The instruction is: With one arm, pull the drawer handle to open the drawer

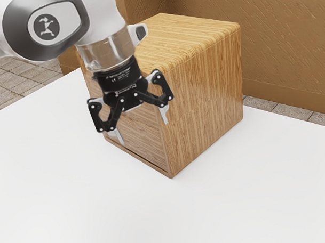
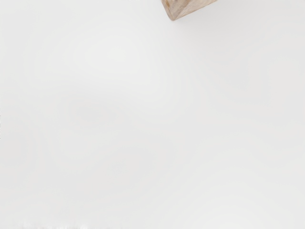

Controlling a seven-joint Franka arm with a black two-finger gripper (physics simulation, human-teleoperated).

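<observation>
A wooden cabinet stands on the white table. Its drawer front faces the exterior view's lower left and looks flush with the cabinet's body. My black gripper hangs just before that front, fingers spread wide and pointing down, so it is open with nothing between them. One fingertip is near the front's lower left part. The hand covers the drawer handle. In the wrist view a corner of the cabinet shows above the bare table.
The white table spreads wide in front of and beside the cabinet. Behind it are a wooden wall and a tiled floor.
</observation>
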